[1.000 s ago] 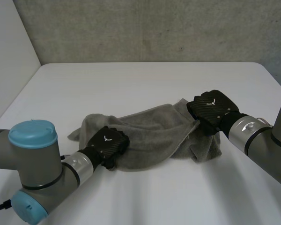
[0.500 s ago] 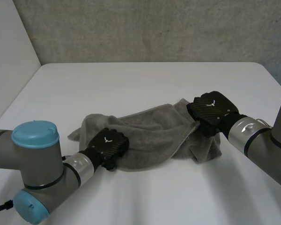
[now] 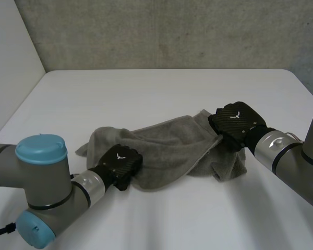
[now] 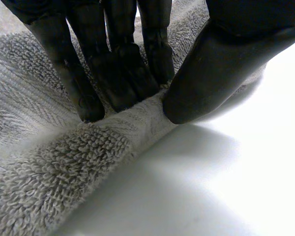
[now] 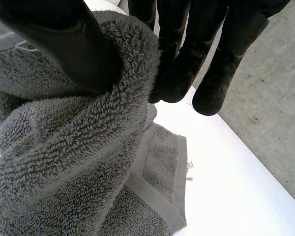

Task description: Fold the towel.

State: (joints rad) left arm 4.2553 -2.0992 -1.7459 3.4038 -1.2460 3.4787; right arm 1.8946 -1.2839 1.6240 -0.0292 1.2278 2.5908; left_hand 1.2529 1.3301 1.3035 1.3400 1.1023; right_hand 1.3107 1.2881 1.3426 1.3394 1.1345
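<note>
Grey terry towel [image 3: 167, 151], crumpled & bunched, lies mid table [image 3: 146, 88]; flat woven hem band [image 4: 137, 123] along its edge. L hand [image 3: 122, 161] pinches the near edge btwn thumb & fingers. R hand [image 3: 235, 122] grips a raised fold at the towel's right end. Small white tag [image 5: 189, 166] on the hem band, print illegible.
</note>
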